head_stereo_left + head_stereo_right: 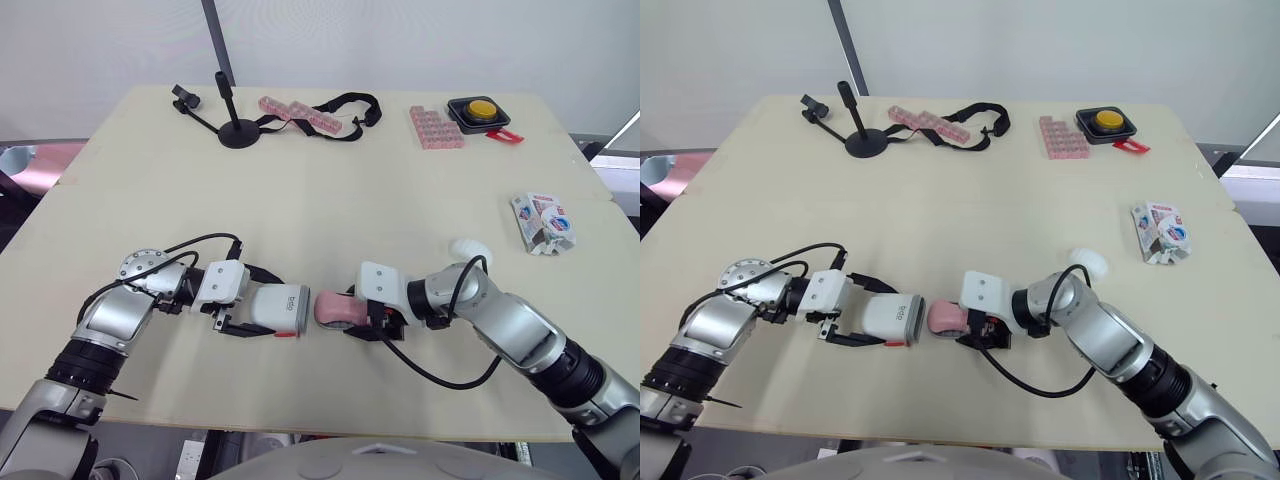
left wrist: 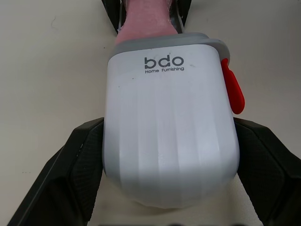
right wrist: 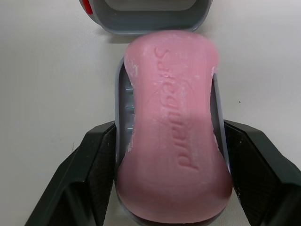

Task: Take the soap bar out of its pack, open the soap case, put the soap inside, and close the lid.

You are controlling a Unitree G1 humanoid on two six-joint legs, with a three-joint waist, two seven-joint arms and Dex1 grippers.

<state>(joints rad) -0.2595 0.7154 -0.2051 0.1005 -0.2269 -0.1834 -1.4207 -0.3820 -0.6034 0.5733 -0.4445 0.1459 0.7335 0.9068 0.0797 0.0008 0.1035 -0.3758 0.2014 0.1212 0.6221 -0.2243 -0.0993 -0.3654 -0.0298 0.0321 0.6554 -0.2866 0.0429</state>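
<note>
Step looks like closing: push tray (image 3: 121,123) with soap (image 1: 331,306) into cover (image 1: 278,307). Best keep both level, align tray rim with cover mouth, push straight and slow.

Left claw (image 2: 170,141) clamped on white cover's sides, arm low, pointing right. Right claw (image 1: 366,322) clamped on grey tray's sides, pink soap lying on it, arm pointing left. Soap tip just beside cover mouth, low over worktop (image 1: 330,200).

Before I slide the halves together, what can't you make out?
Inside of the white cover: right wrist view cuts its mouth at the edge.
Floor of the grey tray: hidden under the pink soap, right wrist view.
Print on the torn soap pack: too small, head views.
</note>
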